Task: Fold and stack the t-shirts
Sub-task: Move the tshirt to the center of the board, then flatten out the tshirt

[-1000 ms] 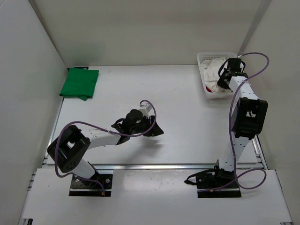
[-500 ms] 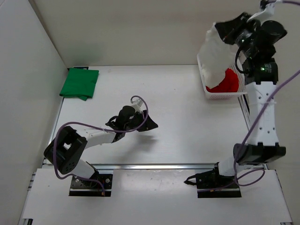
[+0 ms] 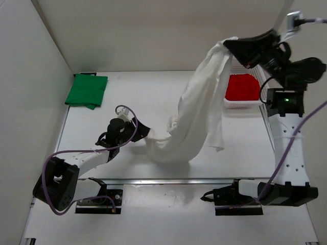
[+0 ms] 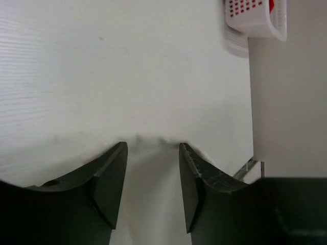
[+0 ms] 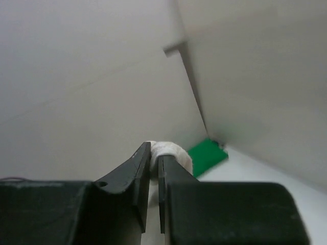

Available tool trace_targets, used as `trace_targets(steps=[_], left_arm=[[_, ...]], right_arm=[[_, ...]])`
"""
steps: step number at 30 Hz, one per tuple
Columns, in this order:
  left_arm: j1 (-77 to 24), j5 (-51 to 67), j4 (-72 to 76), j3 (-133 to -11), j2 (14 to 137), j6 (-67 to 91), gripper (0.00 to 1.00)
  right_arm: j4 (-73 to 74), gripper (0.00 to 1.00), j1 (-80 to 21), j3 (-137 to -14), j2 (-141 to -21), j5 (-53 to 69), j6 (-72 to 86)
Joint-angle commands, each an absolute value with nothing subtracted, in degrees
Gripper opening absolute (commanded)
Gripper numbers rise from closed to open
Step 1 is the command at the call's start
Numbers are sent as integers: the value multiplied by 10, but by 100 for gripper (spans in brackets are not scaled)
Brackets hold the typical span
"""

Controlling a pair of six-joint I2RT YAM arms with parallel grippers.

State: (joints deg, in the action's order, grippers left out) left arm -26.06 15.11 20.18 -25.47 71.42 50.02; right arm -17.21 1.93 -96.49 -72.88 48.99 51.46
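Top external, t-shirt (image 3: 196, 109) hanging from right tool (image 3: 228, 46)

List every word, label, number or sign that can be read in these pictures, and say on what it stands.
There is no text that can be read in any view.
The white shirt, green shirt, red shirt and basket are plain.
The right arm bears only a small green light, with no letters on it.
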Motion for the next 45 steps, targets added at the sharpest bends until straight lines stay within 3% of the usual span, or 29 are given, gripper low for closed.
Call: trace_targets(steps=[1, 3, 8, 15, 22, 27, 30, 34, 36, 39, 41, 45], left_arm=[[-238, 140, 201, -230, 683, 500, 56], [-244, 129, 186, -227, 693, 484, 58], [-232, 142, 164, -231, 723, 464, 56], [-315, 27, -13, -295, 695, 343, 60], [-419, 7, -164, -323, 697, 268, 68], [-445, 77, -180, -326, 727, 255, 64], [-450, 140, -168, -322, 736, 250, 70], [-466, 182, -155, -312, 757, 246, 56], [-472, 205, -148, -308, 772, 241, 34], [-462, 163, -148, -306, 771, 256, 9], [-438, 149, -120, -309, 753, 271, 1], [-375, 82, -99, -359, 730, 293, 0]], right_arm=[[-243, 0, 43, -786, -739, 511, 541], [-278, 0, 46, -656, -740, 487, 534], [-322, 0, 54, -533, -814, 466, 523], [-212, 0, 33, -549, -839, 391, 438], [-187, 0, 32, -539, -801, 354, 414], [-172, 0, 23, -538, -791, 352, 404], [-168, 0, 16, -534, -786, 346, 401], [-178, 0, 11, -523, -780, 352, 409], [-177, 0, 11, -519, -777, 352, 407], [-155, 0, 4, -515, -771, 333, 396], [-132, 0, 4, -516, -766, 302, 385], [-49, 0, 7, -510, -762, 201, 368]])
